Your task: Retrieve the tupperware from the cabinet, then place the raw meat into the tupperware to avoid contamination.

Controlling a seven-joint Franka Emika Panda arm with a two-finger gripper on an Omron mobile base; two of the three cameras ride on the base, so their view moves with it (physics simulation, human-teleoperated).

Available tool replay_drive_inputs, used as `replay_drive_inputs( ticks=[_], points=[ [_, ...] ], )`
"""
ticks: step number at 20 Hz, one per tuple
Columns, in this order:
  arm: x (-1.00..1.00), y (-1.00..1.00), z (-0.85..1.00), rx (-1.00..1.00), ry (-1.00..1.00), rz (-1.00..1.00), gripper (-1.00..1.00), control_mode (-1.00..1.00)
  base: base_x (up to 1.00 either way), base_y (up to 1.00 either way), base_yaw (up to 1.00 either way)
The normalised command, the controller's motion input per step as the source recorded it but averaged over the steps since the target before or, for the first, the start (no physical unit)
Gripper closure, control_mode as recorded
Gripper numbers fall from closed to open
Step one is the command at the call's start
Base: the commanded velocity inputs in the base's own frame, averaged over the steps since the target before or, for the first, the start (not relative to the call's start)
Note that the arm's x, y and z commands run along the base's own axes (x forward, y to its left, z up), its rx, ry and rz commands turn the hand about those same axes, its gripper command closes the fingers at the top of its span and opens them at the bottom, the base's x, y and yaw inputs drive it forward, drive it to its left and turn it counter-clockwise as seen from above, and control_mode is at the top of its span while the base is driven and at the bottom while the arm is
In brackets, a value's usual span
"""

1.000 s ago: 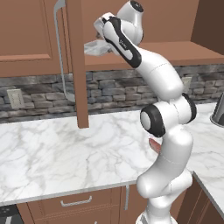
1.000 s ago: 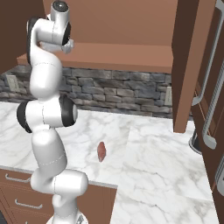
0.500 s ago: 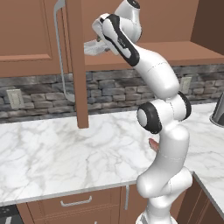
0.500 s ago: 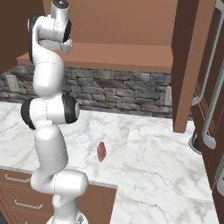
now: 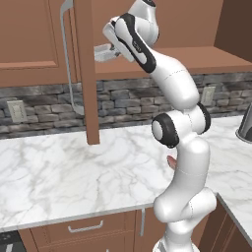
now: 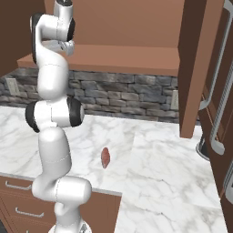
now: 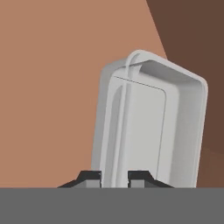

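With the gripper [image 7: 114, 177] reaching into the open cabinet [image 5: 39, 44], its two finger tips stand close on either side of the near rim of the tupperware [image 7: 151, 127]; judged clamped on that wall, one tip inside and one outside. The container lies on the cabinet's bottom shelf, seen in the left base view as a pale shape at the end of the hand [image 5: 102, 51].

Step in hand, by my reading: secure the hold, then withdraw. Notes for doing it well:
- Grip is on a thin edge at one end, so the container may pivot or sag once it is off the shelf. Lift only enough to free it, then pull straight back along the approach line.
- Keep it level; avoid wrist roll until it is outside.

Surroundings, near to far:
- Open cabinet door [image 5: 83, 69] hangs edge-on just beside the hand, with its long silver handle [image 5: 66, 54]. Main obstacle: a sideways swing on exit would strike it.
- Raw meat [image 6: 105, 157] lies on the marble counter [image 6: 154, 168], close to the robot's base, well below the container. Leave it untouched for now.
- Stone backsplash [image 6: 123, 93] with outlets behind; not in the path.
- Second open door [image 6: 195, 68] at the far side, well apart.
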Motion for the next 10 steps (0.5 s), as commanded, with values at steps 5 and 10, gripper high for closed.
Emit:
replay_drive_inputs(
  ticks=[5,10],
  points=[
    [-0.03,0.07,-0.30,0.00,-0.01,-0.03,1.00,-1.00,0.00,0.00,0.00],
    [-0.11,-0.01,-0.06,0.04,-0.15,-0.12,1.00,-1.00,0.00,0.00,0.00]
  ],
)
